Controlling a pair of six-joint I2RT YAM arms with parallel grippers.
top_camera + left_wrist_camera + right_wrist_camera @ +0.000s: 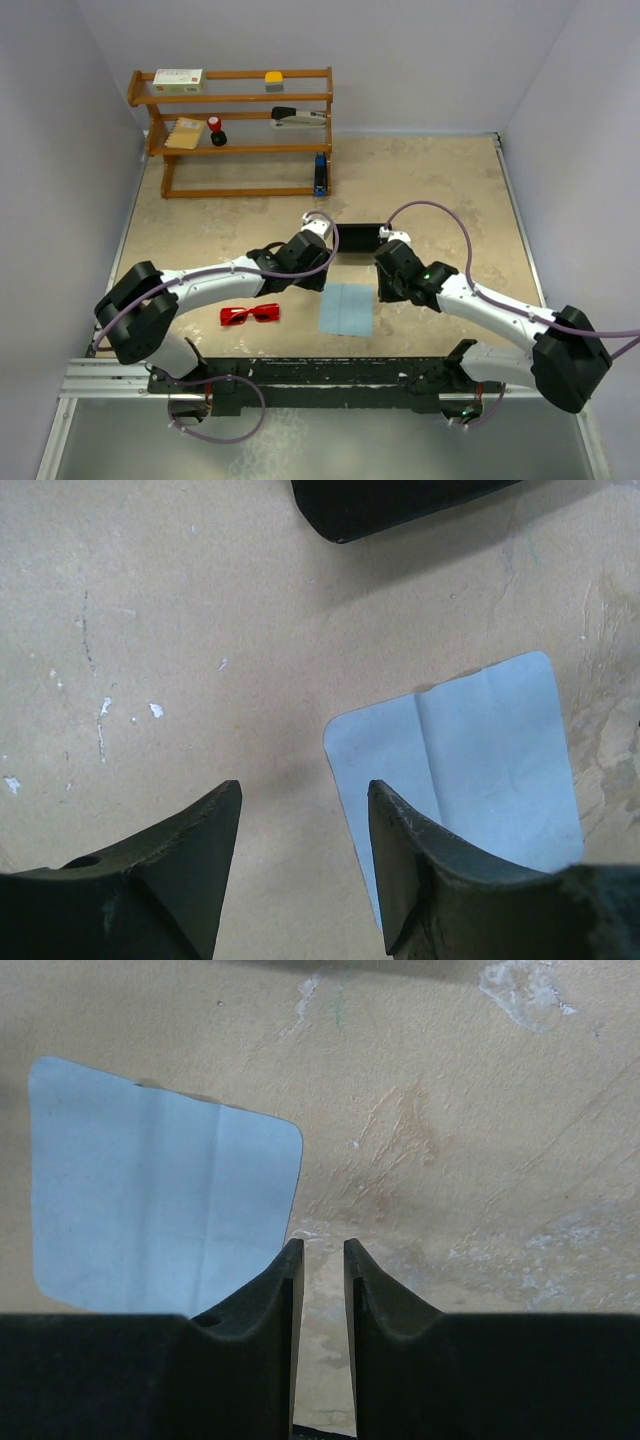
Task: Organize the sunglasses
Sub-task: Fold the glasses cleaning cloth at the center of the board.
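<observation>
Lying beside the cloth (347,310), the sunglasses (250,315); left end effector (305,800) apart, right end effector (322,1255) nearly together, both empty

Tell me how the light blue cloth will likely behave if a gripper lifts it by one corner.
The cloth probably is floppy: it lies flat with fold creases, so it would likely drape from a lifted corner. It looks thin and light, so a push may bunch it or slide it over the table rather than move it neatly.
</observation>
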